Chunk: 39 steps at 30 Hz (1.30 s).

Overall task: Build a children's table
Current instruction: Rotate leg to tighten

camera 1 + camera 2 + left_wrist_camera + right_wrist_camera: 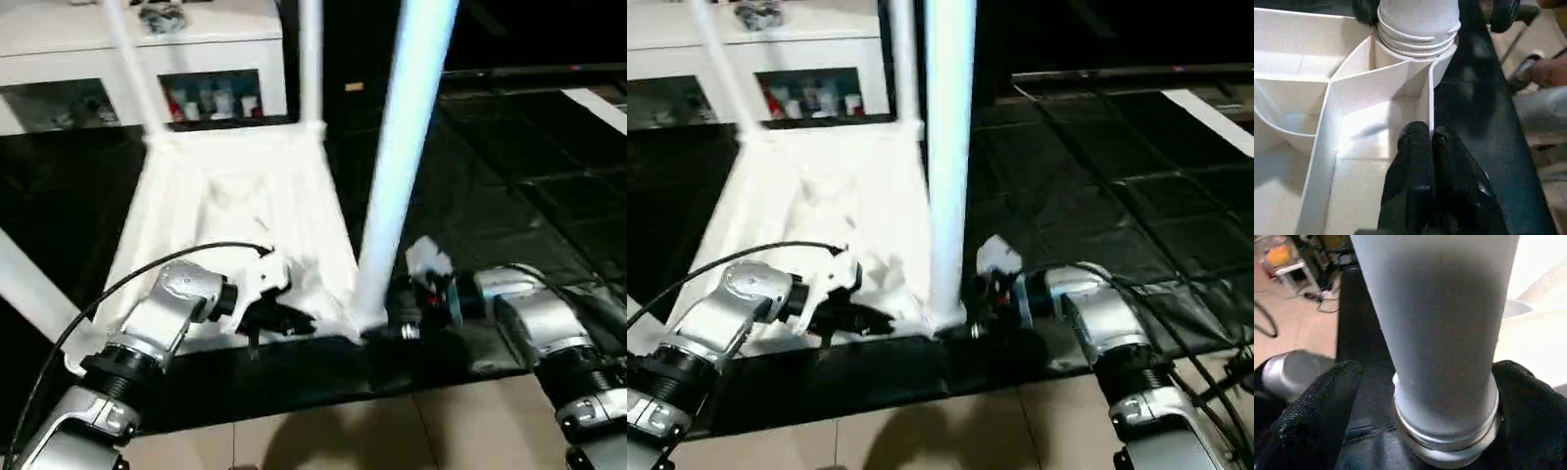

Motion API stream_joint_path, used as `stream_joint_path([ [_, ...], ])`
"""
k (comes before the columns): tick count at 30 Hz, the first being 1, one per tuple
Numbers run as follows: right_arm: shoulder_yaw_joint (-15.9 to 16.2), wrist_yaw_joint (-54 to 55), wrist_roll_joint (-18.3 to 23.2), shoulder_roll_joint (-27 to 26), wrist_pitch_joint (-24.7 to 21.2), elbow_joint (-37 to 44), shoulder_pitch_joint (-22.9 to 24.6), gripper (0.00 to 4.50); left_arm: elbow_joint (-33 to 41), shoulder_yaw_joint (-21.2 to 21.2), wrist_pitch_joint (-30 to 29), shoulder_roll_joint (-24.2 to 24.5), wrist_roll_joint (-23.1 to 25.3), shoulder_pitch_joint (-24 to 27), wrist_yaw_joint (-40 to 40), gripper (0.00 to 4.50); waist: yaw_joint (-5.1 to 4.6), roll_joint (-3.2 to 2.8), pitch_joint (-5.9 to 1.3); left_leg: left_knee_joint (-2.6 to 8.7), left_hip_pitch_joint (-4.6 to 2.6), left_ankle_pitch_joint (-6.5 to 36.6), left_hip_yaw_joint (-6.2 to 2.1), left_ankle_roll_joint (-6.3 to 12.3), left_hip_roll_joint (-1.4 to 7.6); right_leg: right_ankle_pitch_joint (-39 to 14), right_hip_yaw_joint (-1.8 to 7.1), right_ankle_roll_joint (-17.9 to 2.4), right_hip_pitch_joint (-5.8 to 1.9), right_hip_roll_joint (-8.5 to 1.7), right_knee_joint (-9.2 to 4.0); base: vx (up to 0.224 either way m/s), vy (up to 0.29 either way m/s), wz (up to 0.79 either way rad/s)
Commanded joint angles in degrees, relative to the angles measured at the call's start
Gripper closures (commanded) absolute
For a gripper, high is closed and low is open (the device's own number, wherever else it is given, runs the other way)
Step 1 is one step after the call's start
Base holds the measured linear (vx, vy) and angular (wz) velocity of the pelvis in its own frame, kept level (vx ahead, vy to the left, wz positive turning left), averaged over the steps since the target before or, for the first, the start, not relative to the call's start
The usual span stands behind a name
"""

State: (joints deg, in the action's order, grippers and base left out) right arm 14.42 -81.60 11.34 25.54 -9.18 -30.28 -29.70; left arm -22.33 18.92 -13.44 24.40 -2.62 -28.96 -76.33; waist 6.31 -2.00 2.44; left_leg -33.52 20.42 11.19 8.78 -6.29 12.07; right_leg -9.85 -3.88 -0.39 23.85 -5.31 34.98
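The left gripper (1422, 142) is pinching a thin rib of the upside-down table top (245, 186) lying on the dark mat (509, 196). The right gripper (1425, 382) is spreading wide around the near leg (402, 166), standing upright in its corner socket.

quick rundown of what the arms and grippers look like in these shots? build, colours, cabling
Both forearms are silver metal cylinders with black ribbed collars: left forearm, right forearm. A thin black cable arcs over the left one; dark cables run beside the right. White plastic brackets sit at each wrist, with red and blue bits on the right. The left gripper and right gripper each have two black, textured fingers.
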Motion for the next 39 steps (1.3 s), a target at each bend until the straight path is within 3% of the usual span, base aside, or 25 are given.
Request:
stream_joint_path([
  [1,1.0,-1.6,-0.7,0.3,1.5,-1.2,-1.7,0.07,1.3,1.8,1.5,-0.1,-0.8,-1.7,-3.0,4.5,-0.3,0.48,-3.65,3.49,0.17,9.0,1.08,4.81,0.54,-9.5,1.83,-14.9,-3.65,-1.94,-3.73,0.0,0.0,0.0],
  [3,1.1,-1.5,-0.9,-0.1,2.0,-2.2,-2.4,0.07,0.9,1.9,1.9,-0.1,-0.5,-1.8,-3.1,4.5,-0.25,0.5,-3.65,3.47,0.22,8.7,1.05,4.68,0.53,-9.4,1.86,-15.0,-3.68,-1.96,-3.63,0.0,0.0,0.0],
  [13,1.3,-3.1,-1.5,-0.5,4.5,-4.8,-3.3,0.89,-0.2,1.9,3.4,0.0,-0.1,-2.0,-2.6,4.5,-0.14,0.65,-3.71,3.37,0.38,8.2,1.05,4.85,0.44,-9.7,1.79,-14.5,-3.79,-1.9,-3.6,0.0,0.0,0.0],
  [22,1.4,-4.3,-1.1,-1.0,5.0,-5.9,-3.6,1.67,-0.3,2.1,3.5,0.2,-0.3,-1.8,-2.9,4.5,-0.01,0.52,-3.82,3.27,0.35,7.6,1.05,5.26,0.48,-7.9,1.75,-15.2,-3.79,-1.85,-3.39,0.0,0.0,0.0],
  [34,1.8,-4.8,-1.4,-1.4,5.6,-5.6,-2.4,1.86,-0.3,2.2,3.2,-0.1,-0.3,-1.7,-2.4,4.5,0.01,0.38,-3.87,3.23,0.29,7.7,1.04,5.25,0.48,-7.5,1.72,-15.5,-3.81,-1.85,-3.38,0.0,0.0,0.0],
  [39,-0.4,1.6,0.7,-4.3,0.8,-2.0,0.5,1.86,-0.5,0.1,-0.7,-3.3,-1.2,-2.0,2.9,4.5,0.1,0.38,-3.76,3.38,0.28,8.0,0.99,4.85,0.47,-8.1,1.74,-15.2,-3.92,-1.81,-3.48,0.0,0.0,0.0],
])
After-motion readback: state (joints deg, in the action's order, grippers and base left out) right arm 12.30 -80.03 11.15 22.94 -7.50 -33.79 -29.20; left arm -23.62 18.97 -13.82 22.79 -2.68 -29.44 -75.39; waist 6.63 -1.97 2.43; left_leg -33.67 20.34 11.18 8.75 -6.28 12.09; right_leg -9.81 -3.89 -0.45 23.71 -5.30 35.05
